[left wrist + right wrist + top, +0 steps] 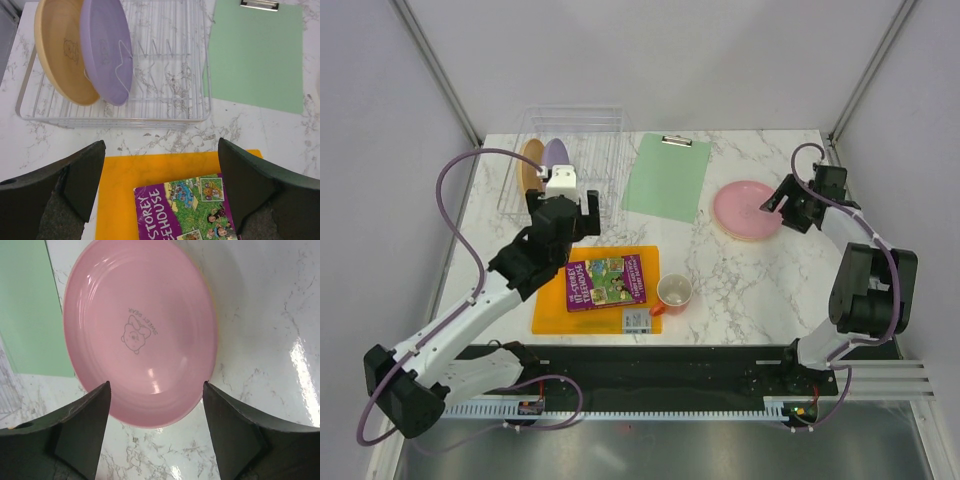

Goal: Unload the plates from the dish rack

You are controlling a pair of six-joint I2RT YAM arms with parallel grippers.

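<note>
Rack: the dish rack [582, 150] is standing at the far left corner of the table [760, 290]. Its far side is running close to the back wall and its right side is just beside the green clipboard [667, 178].
Plates in the rack: a yellow-orange plate [57, 50] and the lilac plate [106, 50] are leaning on edge in the leftmost slots, the lilac one overlapping the other. The wire slots to their right are standing open.
Plates on the table: the pink plate [140, 330] is lying flat on the right side, resting on a second yellow-orange plate [216, 315] whose rim is peeking out along one side.
Open room: bare marble is showing between the rack's near rail and the orange cutting board [150, 175], and between the pink plate and the table's right edge.
Board: a book [606, 282] is lying on it, and a white cup [675, 292] is standing at its right edge.
Left arm: it is reaching forward with the elbow raised and the wrist pointing at the rack. The left gripper [161, 150] is hovering over the board's far edge, short of the rack, with its fingers spread wide and holding nothing.
Right arm: it is rising from its base and bending leftward. The right gripper [156, 387] is hovering at the pink plate's rim, its fingers standing well apart and gripping nothing.
</note>
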